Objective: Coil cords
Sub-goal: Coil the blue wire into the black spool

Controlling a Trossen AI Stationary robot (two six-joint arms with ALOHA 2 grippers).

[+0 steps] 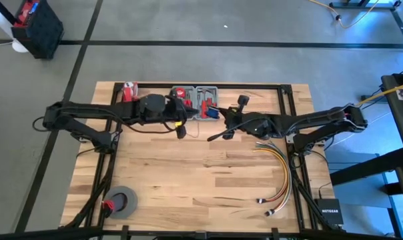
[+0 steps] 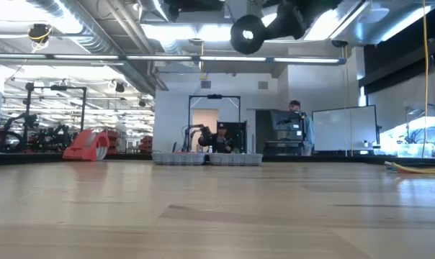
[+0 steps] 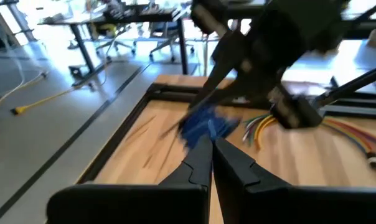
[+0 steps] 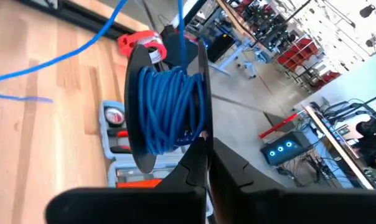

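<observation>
Wooden slatted worktop (image 1: pixel 208 180): a grey tape roll (image 1: pixel 121 200) lies unused at the near left. Left gripper (image 3: pixel 208 140), fingers together, is raised over the far centre and points at the cord, probably to guide it. Thin blue flexible cord (image 4: pixel 169 109) is mostly wound in neat turns on a black plastic spool (image 4: pixel 138 112) held aloft, with loose strands trailing off. Right gripper (image 4: pixel 205 146) is pressed together at the spool's rim. A yellow-orange-red cable bundle (image 1: pixel 281 173) lies to the right.
</observation>
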